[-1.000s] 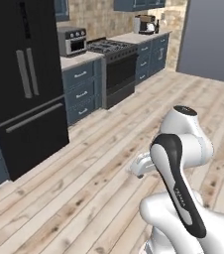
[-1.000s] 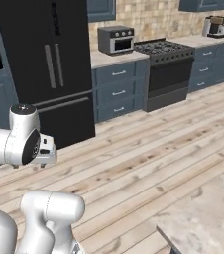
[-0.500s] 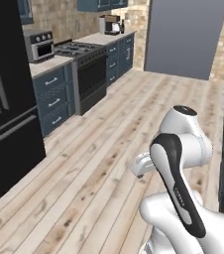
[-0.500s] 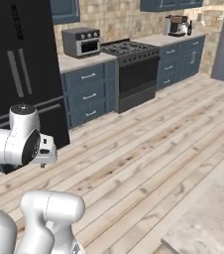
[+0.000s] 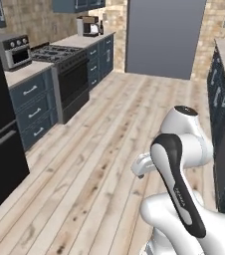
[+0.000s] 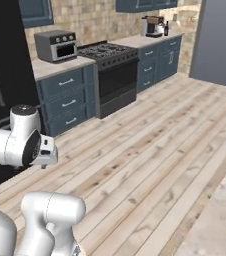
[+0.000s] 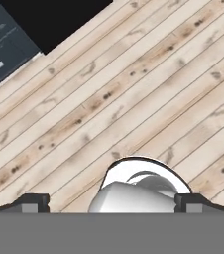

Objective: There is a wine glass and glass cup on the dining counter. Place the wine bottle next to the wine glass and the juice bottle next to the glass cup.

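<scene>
While the gripper (image 7: 112, 201) is aimed at bare floor, fingertips (image 7: 32, 202) spread wide w/ nothing held, no bottle-to-finger bearing can be judged (dining counter (image 6: 220, 220) corner sits front-right).

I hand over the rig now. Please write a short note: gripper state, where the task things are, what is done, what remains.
Gripper: open and empty in the hand view, its dark fingertips wide apart over the light wooden plank floor.
Task things: a corner of the beige marbled stone dining counter is at the lower right of the right base view. I cannot point to either bottle or either glass.
Surroundings: black stove, silver toaster oven and coffee machine on the dark blue cabinet run.
Done: nothing visible; no bottle is held.
Left: fetch both bottles, set wine bottle by wine glass, juice bottle by glass cup.
</scene>
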